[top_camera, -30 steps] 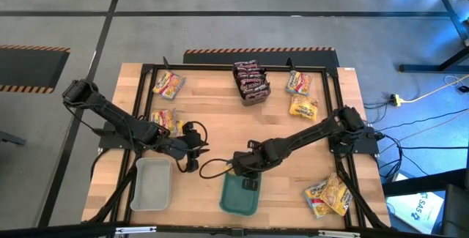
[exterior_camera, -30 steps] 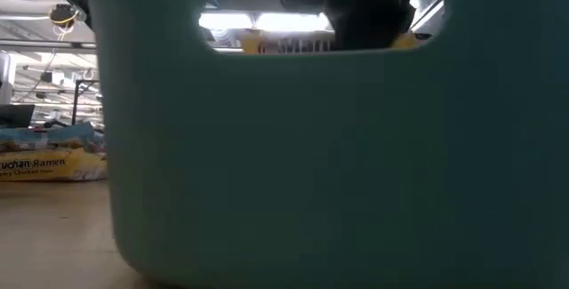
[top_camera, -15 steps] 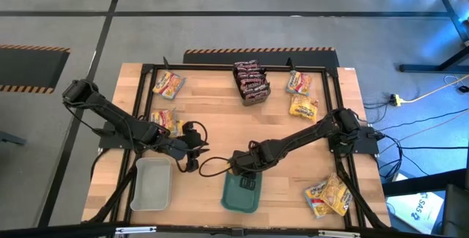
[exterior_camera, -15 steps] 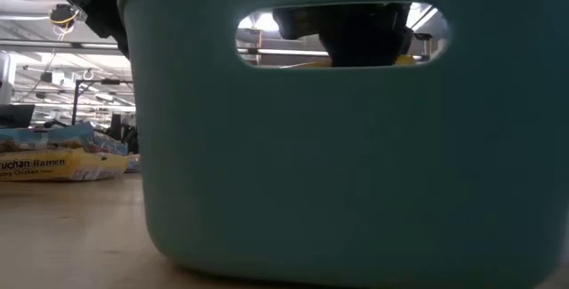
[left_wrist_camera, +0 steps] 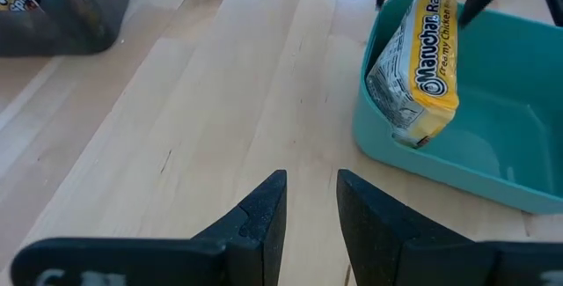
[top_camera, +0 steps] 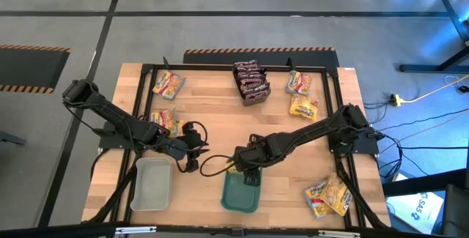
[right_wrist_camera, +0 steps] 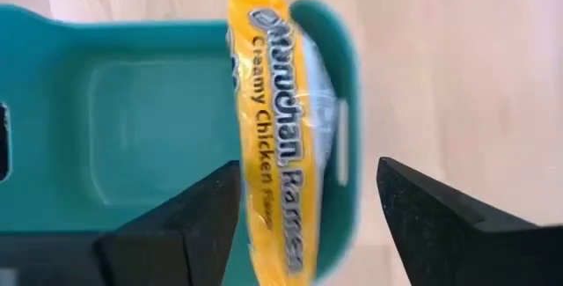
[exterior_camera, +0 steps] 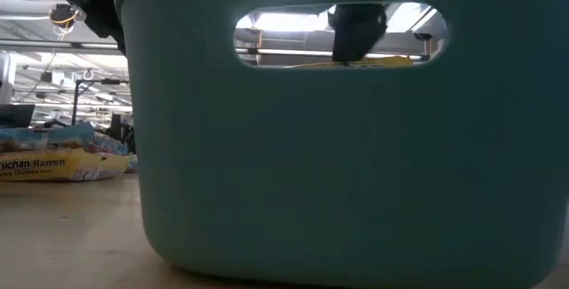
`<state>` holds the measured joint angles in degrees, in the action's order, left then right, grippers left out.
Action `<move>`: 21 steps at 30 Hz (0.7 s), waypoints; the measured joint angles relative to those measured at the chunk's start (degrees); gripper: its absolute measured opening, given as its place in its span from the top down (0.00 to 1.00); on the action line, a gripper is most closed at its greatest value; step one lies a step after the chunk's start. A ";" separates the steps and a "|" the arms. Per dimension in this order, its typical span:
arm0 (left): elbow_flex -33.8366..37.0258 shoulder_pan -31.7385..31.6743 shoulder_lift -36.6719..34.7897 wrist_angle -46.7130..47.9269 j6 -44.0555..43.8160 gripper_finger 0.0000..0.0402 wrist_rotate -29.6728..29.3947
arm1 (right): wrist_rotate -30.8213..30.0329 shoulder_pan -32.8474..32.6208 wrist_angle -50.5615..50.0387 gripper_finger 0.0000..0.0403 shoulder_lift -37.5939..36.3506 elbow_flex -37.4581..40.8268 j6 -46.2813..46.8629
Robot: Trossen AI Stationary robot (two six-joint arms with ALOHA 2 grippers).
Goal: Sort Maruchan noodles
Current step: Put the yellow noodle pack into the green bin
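The right gripper [top_camera: 251, 172] is positioned over the far rim of the teal tray [top_camera: 236, 198]. Its fingers [right_wrist_camera: 185, 224] are spread wide, and no contact with the packet is seen. A yellow Maruchan Creamy Chicken packet [right_wrist_camera: 271, 128] is seen on edge between them, at the tray's far-side wall; in the left wrist view the same packet [left_wrist_camera: 420, 57] is seen tilted over the tray rim [left_wrist_camera: 387, 158], partly inside the tray.

The left gripper [top_camera: 192, 150] is held low over the bare wood table [top_camera: 212, 113], beside the translucent white tray [top_camera: 152, 183]. Its fingers [left_wrist_camera: 264, 216] are parted by a narrow gap and nothing is held.

Compared with the frame one second ago, the right gripper is withdrawn slightly toward the table's far side, and the dark shape seen through the tray's handle slot [exterior_camera: 338, 33] in the low view is narrower.

Farther off, yellow packets [top_camera: 167, 119] are seen behind the left arm, another [top_camera: 168, 84] at the far left, two [top_camera: 300, 95] at the far right, and a pile [top_camera: 328, 195] at the near right corner. Dark maroon packets [top_camera: 249, 79] are stacked in a grey tray [top_camera: 255, 97] at the far centre.
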<state>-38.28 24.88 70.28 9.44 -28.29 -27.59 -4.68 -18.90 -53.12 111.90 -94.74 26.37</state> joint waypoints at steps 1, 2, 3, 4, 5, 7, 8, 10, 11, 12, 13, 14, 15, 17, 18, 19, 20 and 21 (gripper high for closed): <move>0.00 0.02 0.00 0.05 0.00 0.76 0.00 | -0.47 0.22 -0.52 0.38 -0.78 -0.02 -0.54; 0.00 0.00 0.00 -0.03 0.00 0.76 -0.02 | -1.07 0.28 -1.55 0.39 -1.77 -0.02 -0.97; 0.00 0.00 0.00 -0.04 0.00 0.76 -0.12 | -2.10 0.29 -3.01 0.39 -2.70 -0.02 -1.43; 0.00 0.01 0.00 -0.01 0.00 0.76 -0.20 | -3.20 0.31 -4.06 0.40 -3.51 -0.06 -1.99; 0.00 0.00 0.00 -0.03 0.00 0.76 -0.23 | -4.32 0.47 -5.22 0.40 -4.37 -0.07 -2.45; 0.00 0.00 0.00 -0.03 0.00 0.76 -0.40 | -5.81 0.69 -8.48 0.41 -6.13 0.55 -2.55; 0.00 0.00 0.00 -0.03 0.00 0.76 -0.39 | -6.03 1.07 -9.01 0.42 -7.32 1.50 -2.53; 0.00 0.00 0.00 -0.03 0.03 0.76 -0.42 | -6.08 1.98 -9.55 0.42 -10.00 4.56 -1.88; 0.00 0.00 0.00 -0.01 0.07 0.76 -0.44 | -6.08 2.68 -10.10 0.42 -11.49 6.81 -0.66; 0.00 0.00 0.00 0.01 0.07 0.76 -0.46 | -6.18 3.64 -10.67 0.42 -12.87 9.27 0.65; 0.00 0.02 0.00 -0.05 0.07 0.76 -0.50 | -6.30 4.76 -10.48 0.42 -14.76 12.39 1.72; 0.00 0.01 0.00 -0.04 0.07 0.76 -0.61 | -6.35 5.74 -10.08 0.42 -16.83 15.75 2.32; 0.00 0.00 0.00 -0.03 0.07 0.76 -0.68 | -6.37 6.98 -9.57 0.42 -18.96 18.87 3.22; 0.00 0.00 0.00 -0.03 0.07 0.76 -0.71 | -6.25 9.72 -7.27 0.42 -24.00 25.52 4.22; 0.00 0.00 0.00 -0.07 0.07 0.76 -0.74 | -6.20 11.45 -6.46 0.42 -26.28 28.73 4.51; 0.00 0.00 0.00 -0.12 0.07 0.76 -0.77 | -6.23 13.25 -5.63 0.42 -28.68 31.86 4.75; 0.00 0.00 0.00 -0.08 0.05 0.76 -0.87 | -6.25 15.18 -5.21 0.42 -30.83 34.84 5.03; 0.00 0.00 0.00 -0.21 0.04 0.76 -1.00 | -6.27 17.45 -4.56 0.42 -32.97 37.44 5.13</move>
<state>-38.28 24.88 70.28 9.24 -28.25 -28.60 -10.94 -1.45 -57.68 78.93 -57.30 31.51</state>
